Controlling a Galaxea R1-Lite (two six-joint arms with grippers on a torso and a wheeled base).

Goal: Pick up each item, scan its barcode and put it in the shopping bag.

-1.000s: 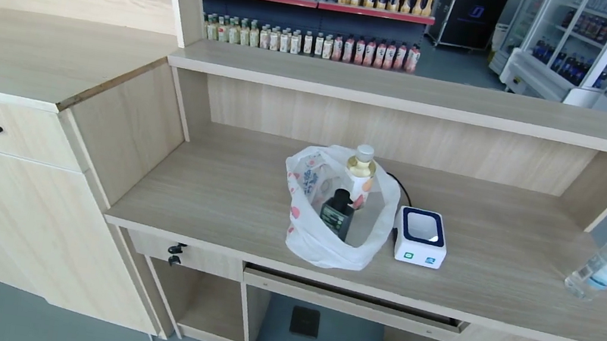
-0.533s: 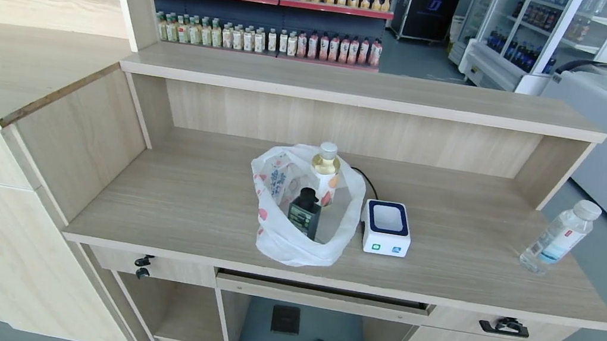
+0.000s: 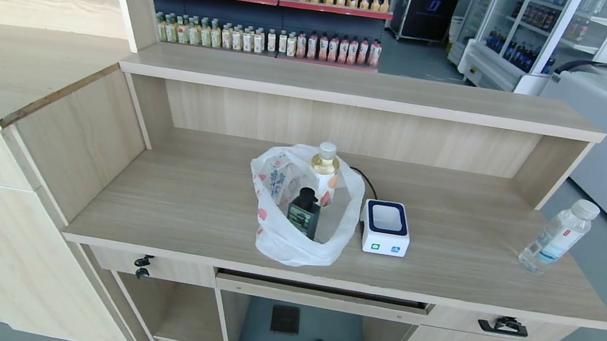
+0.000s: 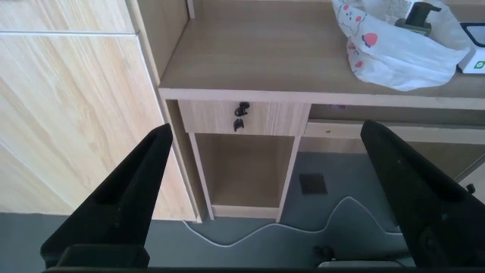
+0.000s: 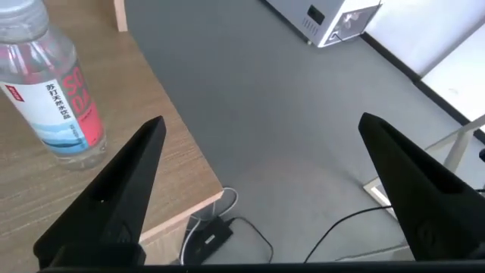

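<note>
- While you check the head view, note that the shopping bag (image 3: 292, 247) stands mid-counter (image 3: 203, 197) and already holds a yellow drink bottle (image 3: 325, 168) and a dark bottle (image 3: 303, 214). The scanner (image 3: 386, 228) sits just beside the bag. The water bottle (image 3: 555, 235) stands upright, well apart at the counter's right end.
- On the left wrist view, your left gripper (image 4: 267, 129) faces the counter front with its fingers spread wide and nothing between them.
- On the right wrist view, your right gripper (image 5: 261, 120) is likewise spread and empty, off the counter's end and near the water bottle (image 5: 53, 83). By my judgement, that bottle is the one item left to pick, scan and bag.
</note>
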